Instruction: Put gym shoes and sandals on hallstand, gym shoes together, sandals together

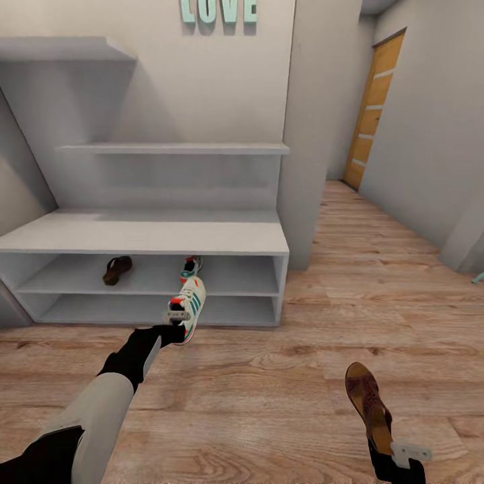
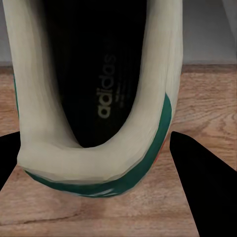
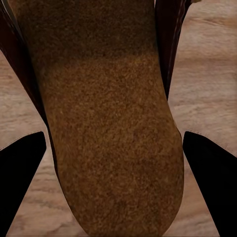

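My left gripper is shut on the heel of a white gym shoe with green stripes, held off the corridor floor just in front of the hallstand's lower shelves. In the left wrist view the gym shoe's heel sits between the black fingers. A second gym shoe and a brown sandal lie on the upper low shelf. My right gripper is shut on another brown sandal at the lower right. That sandal's tan insole lies between the fingers.
A wall pillar stands right of the hallstand. The corridor runs on past it to an orange door. A small teal object pokes in at the right edge. Teal letters hang on the wall above.
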Available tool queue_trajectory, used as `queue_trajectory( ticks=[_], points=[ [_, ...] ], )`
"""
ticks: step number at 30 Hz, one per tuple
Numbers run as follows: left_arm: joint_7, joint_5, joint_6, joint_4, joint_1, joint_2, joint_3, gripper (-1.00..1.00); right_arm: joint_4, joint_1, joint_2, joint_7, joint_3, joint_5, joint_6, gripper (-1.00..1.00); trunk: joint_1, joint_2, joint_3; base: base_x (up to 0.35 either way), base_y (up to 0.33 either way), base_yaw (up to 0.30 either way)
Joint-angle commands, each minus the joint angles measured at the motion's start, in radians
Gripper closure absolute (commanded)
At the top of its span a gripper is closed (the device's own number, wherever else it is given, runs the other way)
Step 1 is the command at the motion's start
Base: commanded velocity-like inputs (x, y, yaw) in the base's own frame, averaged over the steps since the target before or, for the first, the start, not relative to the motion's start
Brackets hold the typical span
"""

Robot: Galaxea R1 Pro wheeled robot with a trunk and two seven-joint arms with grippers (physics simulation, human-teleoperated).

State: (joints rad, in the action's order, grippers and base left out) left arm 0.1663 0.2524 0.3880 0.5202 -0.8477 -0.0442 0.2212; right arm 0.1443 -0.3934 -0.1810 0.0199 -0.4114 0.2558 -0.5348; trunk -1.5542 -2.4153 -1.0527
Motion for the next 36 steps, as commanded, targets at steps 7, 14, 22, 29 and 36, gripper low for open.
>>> queue_trajectory(
  ticks=[7,14,22,29,36],
  points=[
    [0.007,0.01,-0.001,0.001,-0.001,-0.003,0.009,1.0,0.0,-0.001,0.0,0.002,-0.009,0.008,-0.004,1.0,-0.027,-0.05,-0.032,0.0,0.0,0.0],
    [0.007,0.011,-0.003,0.002,-0.001,-0.001,0.009,1.0,-0.003,-0.001,-0.001,0.002,-0.008,0.01,-0.004,1.0,-0.047,-0.085,-0.057,0.0,0.0,0.0],
    [0.007,0.011,-0.005,0.002,0.001,0.0,0.01,1.0,-0.005,-0.001,-0.002,0.001,-0.007,0.012,-0.005,1.0,-0.049,-0.086,-0.072,0.0,0.0,0.0],
    [0.007,0.012,-0.026,0.002,0.001,0.0,0.009,1.0,-0.005,-0.001,-0.002,0.002,-0.007,0.012,-0.005,1.0,-0.049,-0.086,-0.072,0.005,0.0,0.0],
    [0.007,0.011,-0.04,0.001,0.002,0.0,0.007,1.0,-0.005,-0.001,-0.002,0.0,-0.007,0.011,-0.005,1.0,-0.049,-0.086,-0.072,0.217,0.0,0.0]
  ],
)
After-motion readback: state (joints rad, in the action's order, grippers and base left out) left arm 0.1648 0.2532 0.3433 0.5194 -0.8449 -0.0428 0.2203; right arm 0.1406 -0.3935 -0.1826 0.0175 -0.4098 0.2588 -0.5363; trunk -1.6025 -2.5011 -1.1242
